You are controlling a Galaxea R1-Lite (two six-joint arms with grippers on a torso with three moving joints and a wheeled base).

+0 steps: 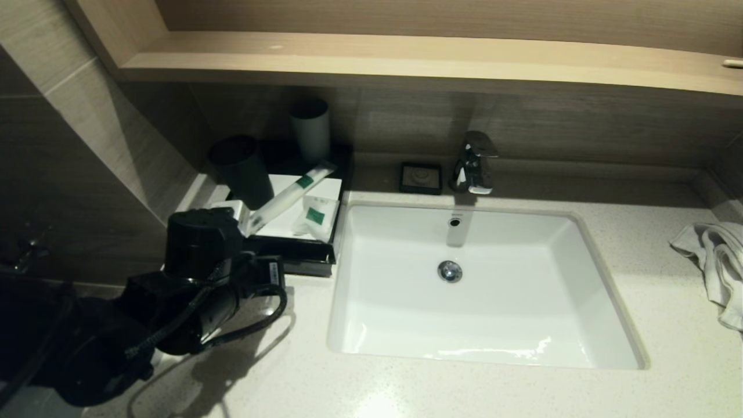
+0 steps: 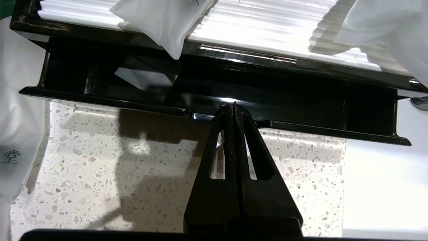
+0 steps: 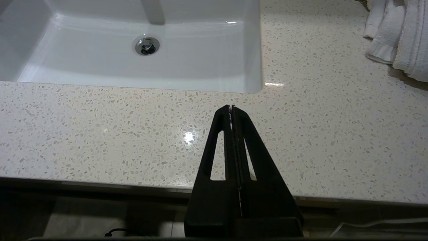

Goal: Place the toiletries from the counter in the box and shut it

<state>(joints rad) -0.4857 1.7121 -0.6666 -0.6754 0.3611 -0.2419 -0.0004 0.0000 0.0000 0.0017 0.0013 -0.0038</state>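
Note:
The black box (image 1: 302,255) with a white top panel (image 2: 267,30) stands on the speckled counter (image 1: 348,389) left of the sink. Its drawer front (image 2: 317,132) sits pulled out a little, the inside dark. Toiletries lie on the top panel: a long sachet (image 1: 290,194) and a small squarish one (image 1: 316,217). Another sachet (image 2: 16,117) lies on the counter beside the box. My left gripper (image 2: 233,106) is shut and empty, its tips touching the middle of the drawer front; the left arm (image 1: 197,244) hides it in the head view. My right gripper (image 3: 231,107) is shut and empty over the counter's front edge.
A dark cup (image 1: 241,168) and a pale cup (image 1: 310,130) stand on the box. A small black soap dish (image 1: 421,177) and a chrome faucet (image 1: 475,162) sit behind the white sink (image 1: 580,325). A white towel (image 1: 717,261) lies far right. A tiled wall closes the left side.

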